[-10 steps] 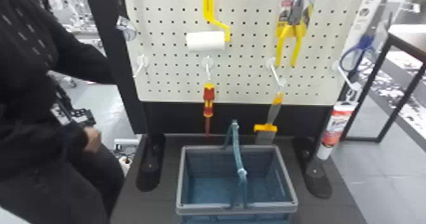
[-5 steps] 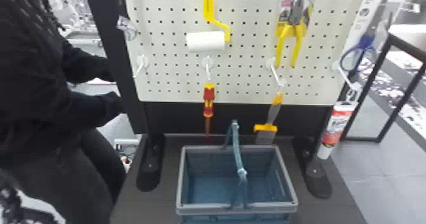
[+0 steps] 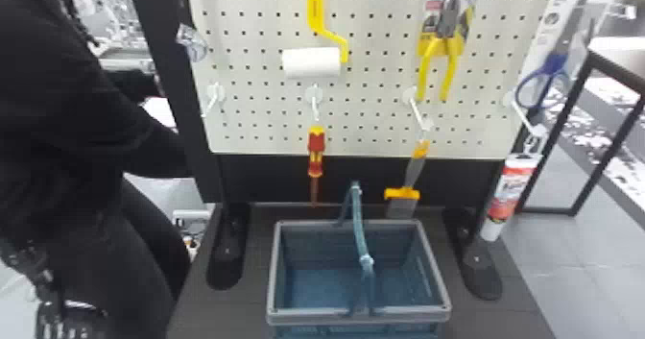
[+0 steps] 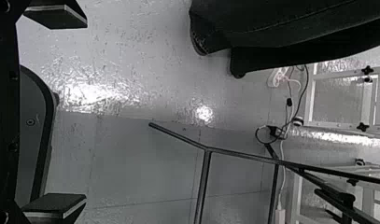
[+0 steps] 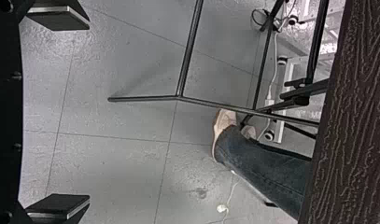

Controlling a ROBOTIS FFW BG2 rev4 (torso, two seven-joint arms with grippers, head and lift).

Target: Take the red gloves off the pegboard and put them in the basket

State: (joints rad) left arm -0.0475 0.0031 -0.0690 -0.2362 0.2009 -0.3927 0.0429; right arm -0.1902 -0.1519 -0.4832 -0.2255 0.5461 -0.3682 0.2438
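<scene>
With two fingers spread wide apart and the floor between them, the left gripper (image 4: 86, 110) shows in the left wrist view, and the right gripper (image 5: 88, 110) stands just as wide in its own wrist view. One blue-grey basket (image 3: 357, 318) sits on the dark base (image 3: 489, 321) in front of the pegboard (image 3: 374, 122), its handle (image 3: 360, 223) raised. Two black feet (image 3: 225, 261) flank it, one to each side.

Four white hooks (image 3: 314, 95) line the board in a row. Six tools and supplies show there, one of each: a paint roller (image 3: 312, 63) with a yellow handle, above the second hook from the left; a red and yellow screwdriver (image 3: 316, 151) below that same hook; a scraper (image 3: 402, 206) hanging under the third; yellow-handled pliers (image 3: 424, 74) against a printed card (image 3: 424, 45); blue-handled scissors (image 3: 556, 66) on another printed card; and a white tube (image 3: 490, 230) under the fourth hook, bearing a red printed label (image 3: 519, 171).
</scene>
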